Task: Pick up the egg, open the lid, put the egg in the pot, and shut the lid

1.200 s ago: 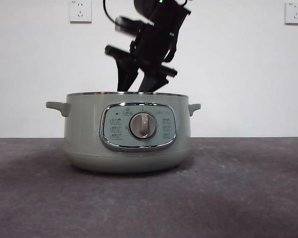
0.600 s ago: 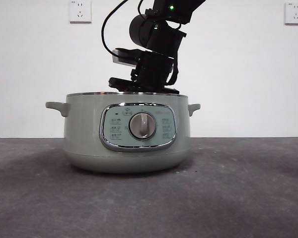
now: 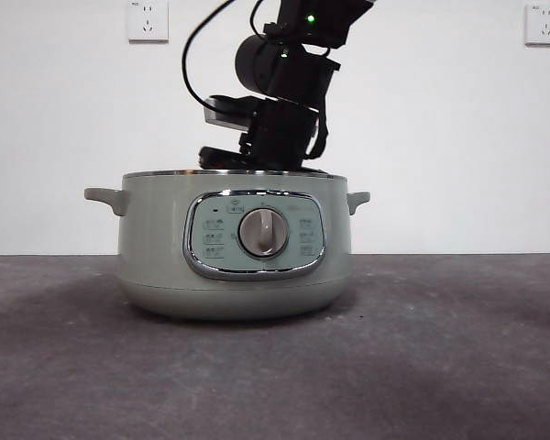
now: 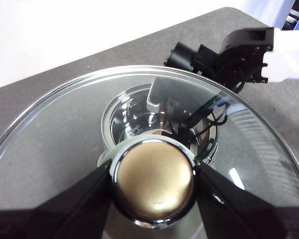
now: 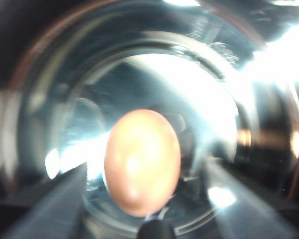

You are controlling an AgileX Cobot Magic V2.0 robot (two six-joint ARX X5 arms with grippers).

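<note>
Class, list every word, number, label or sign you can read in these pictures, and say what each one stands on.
No text can be read in any view.
Pot front panel: small icons and marks round the silver dial, too small to read.
Wall sockets: faint marks at the top, too small to read.
Lid, egg: no text on either.

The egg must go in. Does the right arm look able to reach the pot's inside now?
Likely yes: the left tool holds the lid away, and the right tool, having let go of the egg, is down inside the open pot.
</note>
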